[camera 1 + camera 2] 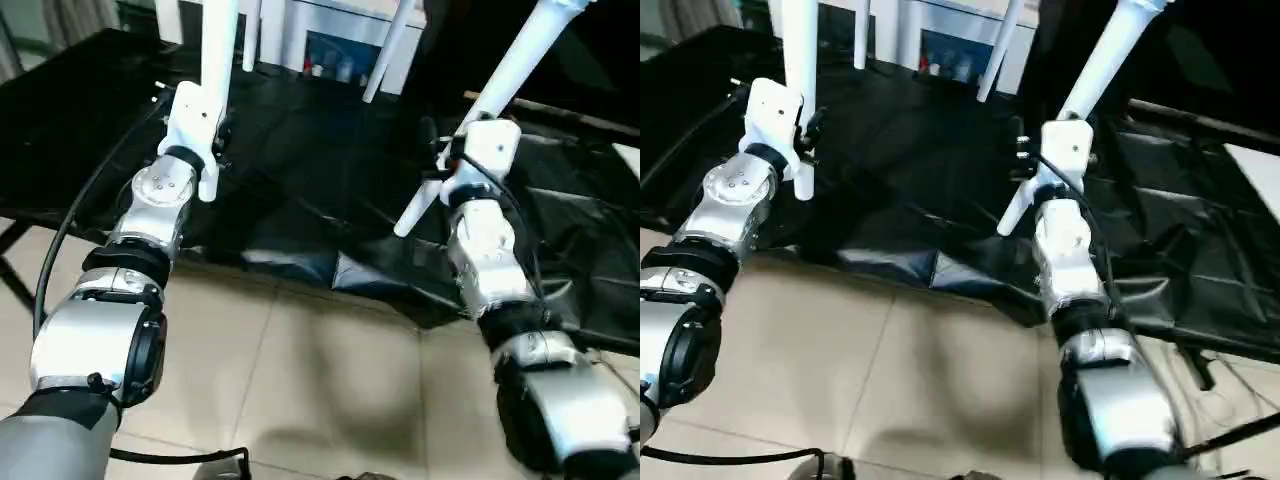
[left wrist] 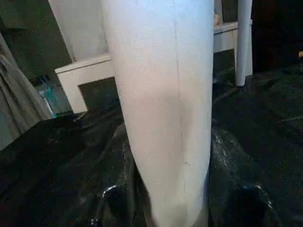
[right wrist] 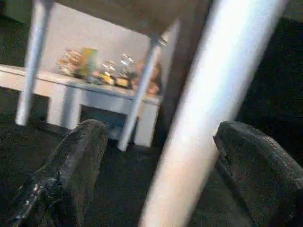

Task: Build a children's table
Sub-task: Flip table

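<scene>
The children's table stands on a black sheet [image 1: 330, 170], with two white back legs [image 1: 250, 35] [image 1: 395, 50] rising out of the picture. In the right wrist view the underside of its top [image 3: 142, 14] spans them. My left gripper [image 1: 212, 138] is shut on an upright white front leg [image 1: 218, 50], which stands thick between its fingers [image 2: 111, 205]. My right gripper [image 1: 468, 140] is open around a slanting white leg [image 1: 520, 60]. That leg [image 3: 213, 104] lies against one finger [image 3: 258, 165] and stands apart from the other [image 3: 75, 161]. Its thin lower end [image 1: 405, 222] hangs near the sheet.
The black sheet covers a worktable whose front edge [image 1: 340, 275] stands above the beige tiled floor [image 1: 300, 370]. A white shelf [image 3: 94, 94] with small items stands behind the table. A black cable [image 1: 80, 210] runs along my left arm.
</scene>
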`<state>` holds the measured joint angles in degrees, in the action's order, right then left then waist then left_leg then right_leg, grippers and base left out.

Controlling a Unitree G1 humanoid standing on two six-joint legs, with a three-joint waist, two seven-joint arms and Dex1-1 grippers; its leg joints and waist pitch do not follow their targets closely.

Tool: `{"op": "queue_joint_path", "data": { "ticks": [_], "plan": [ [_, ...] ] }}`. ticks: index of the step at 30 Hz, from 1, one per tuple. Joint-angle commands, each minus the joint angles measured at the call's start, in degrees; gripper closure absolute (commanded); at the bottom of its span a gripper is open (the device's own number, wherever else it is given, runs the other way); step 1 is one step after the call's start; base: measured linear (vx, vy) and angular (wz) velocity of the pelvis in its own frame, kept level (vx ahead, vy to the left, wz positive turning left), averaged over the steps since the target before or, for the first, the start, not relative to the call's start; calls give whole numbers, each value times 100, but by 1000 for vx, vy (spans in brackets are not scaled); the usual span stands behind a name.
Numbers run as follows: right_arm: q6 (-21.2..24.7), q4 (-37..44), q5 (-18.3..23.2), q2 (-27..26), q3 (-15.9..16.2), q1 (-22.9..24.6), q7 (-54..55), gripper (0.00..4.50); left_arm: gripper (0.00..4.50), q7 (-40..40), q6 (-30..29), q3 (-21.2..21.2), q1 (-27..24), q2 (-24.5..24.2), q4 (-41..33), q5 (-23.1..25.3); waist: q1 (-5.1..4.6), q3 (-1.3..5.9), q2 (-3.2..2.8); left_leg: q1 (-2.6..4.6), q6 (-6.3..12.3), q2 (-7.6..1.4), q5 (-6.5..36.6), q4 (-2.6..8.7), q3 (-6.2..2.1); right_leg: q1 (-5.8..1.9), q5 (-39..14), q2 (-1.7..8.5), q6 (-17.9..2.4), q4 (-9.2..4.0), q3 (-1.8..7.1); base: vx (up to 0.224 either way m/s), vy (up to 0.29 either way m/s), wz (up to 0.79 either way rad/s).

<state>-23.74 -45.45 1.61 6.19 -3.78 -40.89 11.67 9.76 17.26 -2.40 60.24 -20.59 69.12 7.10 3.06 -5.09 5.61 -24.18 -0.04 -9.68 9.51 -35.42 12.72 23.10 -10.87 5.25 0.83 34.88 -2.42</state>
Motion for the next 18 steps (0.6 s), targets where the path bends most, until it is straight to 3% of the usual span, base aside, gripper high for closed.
{"op": "queue_joint_path", "data": {
  "ticks": [1,3,7,9,10,12,13,15,17,18],
  "plan": [
    [70,152,-72,119,-209,14,296,42,291,310,-184,629,-202,41,300,617,-115,287,-214,467,-768,-356,3353,654,-333,151,-1775,282,-631,-453,189,0,0,0],
    [130,87,-11,156,-262,-42,288,42,291,318,-173,646,-195,41,305,630,-120,287,-235,452,-761,-349,3301,653,-333,134,-1697,283,-632,-438,192,0,0,0],
    [208,-356,171,252,-306,-307,21,42,290,325,-154,674,-194,30,307,659,-127,278,-217,453,-693,-350,3206,639,-305,131,-1587,291,-655,-450,203,0,0,0],
    [317,-1106,465,358,-385,-758,-838,42,290,338,-150,692,-202,32,311,673,-150,274,-226,432,-613,-347,3208,634,-318,88,-1557,297,-725,-435,198,0,0,0],
    [403,-1379,408,435,-345,-916,-965,42,290,339,-149,691,-212,36,306,669,-146,258,-210,439,-604,-358,3189,635,-308,108,-1556,296,-735,-447,203,0,0,0],
    [529,-1600,337,509,-319,-1051,-1060,42,290,339,-146,691,-225,41,297,663,-133,257,-218,436,-607,-366,2932,640,-288,98,-1341,292,-834,-425,212,0,0,0],
    [678,-1816,317,577,-356,-1201,-1149,42,290,343,-141,690,-246,43,280,655,-135,249,-180,414,-563,-362,2797,635,-284,74,-1252,288,-873,-398,211,0,0,0],
    [836,-1993,329,647,-434,-1348,-1173,42,290,355,-130,690,-274,35,265,643,-114,238,-171,415,-511,-370,2560,636,-261,70,-1068,299,-920,-397,218,0,0,0],
    [918,-2125,324,718,-502,-1467,-1068,42,290,364,-123,683,-300,20,259,625,-103,250,-184,407,-506,-376,2348,636,-256,40,-859,299,-973,-361,214,0,0,0],
    [926,-2173,335,747,-537,-1518,-1024,59,290,366,-123,678,-316,11,255,617,-98,226,-164,396,-511,-379,2211,644,-248,36,-724,291,-1001,-343,209,0,0,0]
  ]
}}
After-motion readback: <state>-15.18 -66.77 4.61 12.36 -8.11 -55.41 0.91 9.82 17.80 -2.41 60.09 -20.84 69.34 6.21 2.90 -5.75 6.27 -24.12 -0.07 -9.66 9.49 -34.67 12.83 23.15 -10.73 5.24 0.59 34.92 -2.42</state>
